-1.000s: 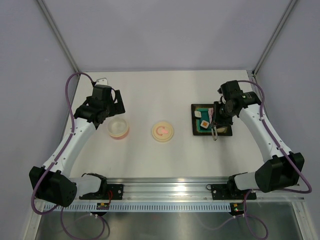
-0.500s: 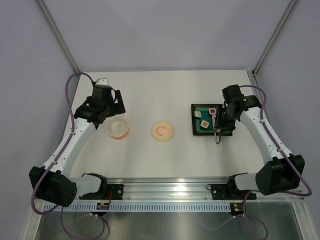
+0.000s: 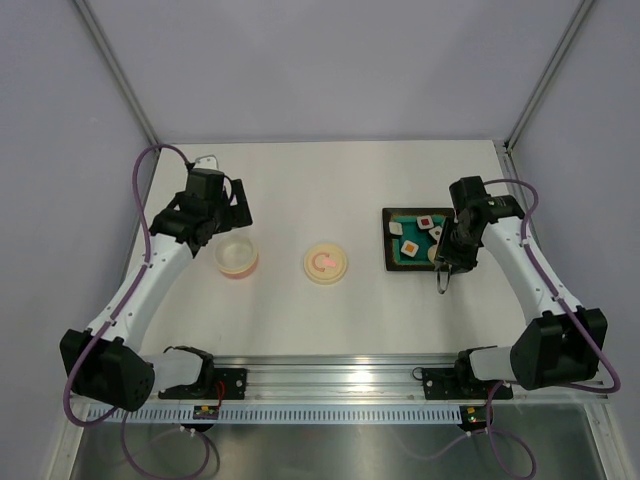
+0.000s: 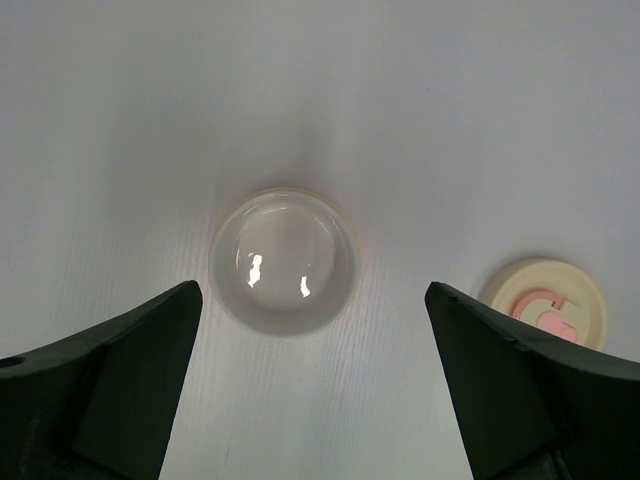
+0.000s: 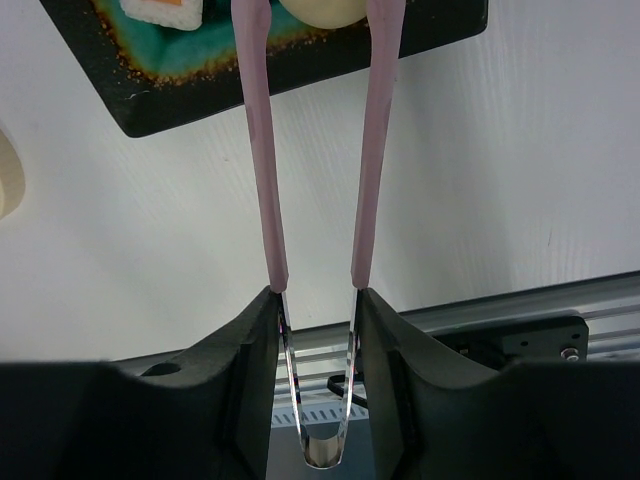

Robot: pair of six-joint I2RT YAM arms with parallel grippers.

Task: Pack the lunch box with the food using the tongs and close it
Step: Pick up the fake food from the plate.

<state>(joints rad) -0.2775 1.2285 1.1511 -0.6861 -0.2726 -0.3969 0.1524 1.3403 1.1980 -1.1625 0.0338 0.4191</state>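
The tongs (image 5: 261, 150) are gripped near the hinge by the part-closed right gripper (image 5: 318, 300); judged light, springy; soft food (image 5: 320, 10) lies ahead, between the arms; the lunch box (image 4: 283, 262) sits below the wide-open, empty left gripper (image 4: 312, 290).

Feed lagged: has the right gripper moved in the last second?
Yes. The right gripper has shifted right and toward the near edge, now at the tray's near-right corner.

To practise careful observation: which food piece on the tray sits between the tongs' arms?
The pale cream oval lump; the orange-centred squares lie outside the tongs.
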